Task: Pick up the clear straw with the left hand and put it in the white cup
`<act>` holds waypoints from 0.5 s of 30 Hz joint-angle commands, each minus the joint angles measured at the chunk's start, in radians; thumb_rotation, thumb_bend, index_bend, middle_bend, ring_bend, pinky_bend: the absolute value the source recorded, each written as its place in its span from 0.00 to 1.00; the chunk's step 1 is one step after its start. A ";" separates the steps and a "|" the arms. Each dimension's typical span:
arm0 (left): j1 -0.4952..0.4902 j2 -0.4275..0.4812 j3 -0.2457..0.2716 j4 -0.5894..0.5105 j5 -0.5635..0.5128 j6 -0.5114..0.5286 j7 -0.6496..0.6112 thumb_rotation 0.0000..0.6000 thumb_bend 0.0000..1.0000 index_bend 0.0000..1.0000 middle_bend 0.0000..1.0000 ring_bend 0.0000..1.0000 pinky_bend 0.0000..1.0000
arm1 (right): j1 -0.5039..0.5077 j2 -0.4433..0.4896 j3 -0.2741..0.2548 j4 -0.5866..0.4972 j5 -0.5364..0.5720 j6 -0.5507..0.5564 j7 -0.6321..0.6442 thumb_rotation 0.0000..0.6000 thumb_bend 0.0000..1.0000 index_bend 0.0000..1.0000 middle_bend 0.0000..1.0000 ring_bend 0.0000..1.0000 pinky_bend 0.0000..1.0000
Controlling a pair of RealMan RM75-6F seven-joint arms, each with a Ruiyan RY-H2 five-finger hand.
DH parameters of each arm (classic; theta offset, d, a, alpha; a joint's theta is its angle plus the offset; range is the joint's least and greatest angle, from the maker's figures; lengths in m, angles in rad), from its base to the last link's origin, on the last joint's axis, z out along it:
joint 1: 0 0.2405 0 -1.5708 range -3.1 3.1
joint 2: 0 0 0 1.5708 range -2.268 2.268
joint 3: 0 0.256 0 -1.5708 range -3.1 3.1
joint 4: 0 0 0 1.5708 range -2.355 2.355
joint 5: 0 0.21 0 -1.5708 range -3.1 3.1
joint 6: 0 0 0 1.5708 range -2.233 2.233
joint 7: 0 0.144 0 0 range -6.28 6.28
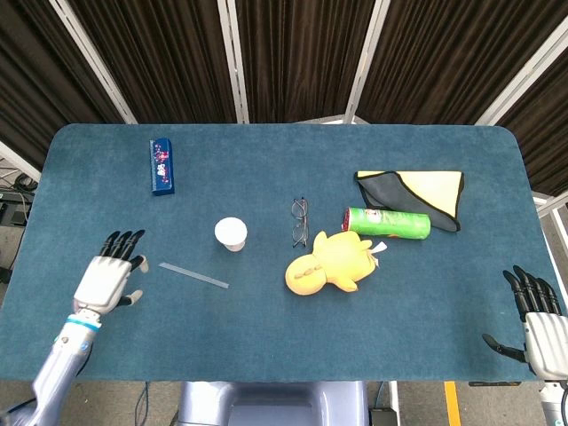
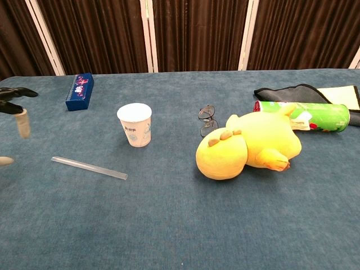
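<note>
Head view, left hand: the left hand hovers over the near left part of the table, thumb and index finger partly closed with a gap between them, the other fingers extended, holding nothing.
Head view, straw: the clear straw lies flat on the cloth just right of the left hand, apart from its fingertips.
Head view, cup: the white cup stands upright, near the straw's right end and farther back.
Head view, right hand: the right hand sits at the near right edge, fingers spread, empty.
Head view, other things: blue box at back left; glasses right of the cup; yellow plush toy touching the green can, which lies on its side; folded cloth behind the can.
Chest view, left hand: only fingertips show at the left edge, apart from one another.
Chest view, straw: it lies in front of the cup, untouched.
Chest view, other things: plush toy, can, glasses, blue box.
</note>
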 commanded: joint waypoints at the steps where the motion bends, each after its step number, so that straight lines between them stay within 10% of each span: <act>1: -0.050 -0.057 -0.032 0.037 -0.063 -0.055 0.069 1.00 0.24 0.50 0.00 0.00 0.00 | 0.000 0.001 0.000 0.001 0.000 -0.001 0.002 1.00 0.08 0.00 0.00 0.00 0.00; 15: -0.172 -0.214 -0.069 0.119 -0.257 -0.154 0.217 1.00 0.38 0.50 0.00 0.00 0.00 | 0.005 0.007 -0.001 0.002 -0.001 -0.009 0.019 1.00 0.08 0.00 0.00 0.00 0.00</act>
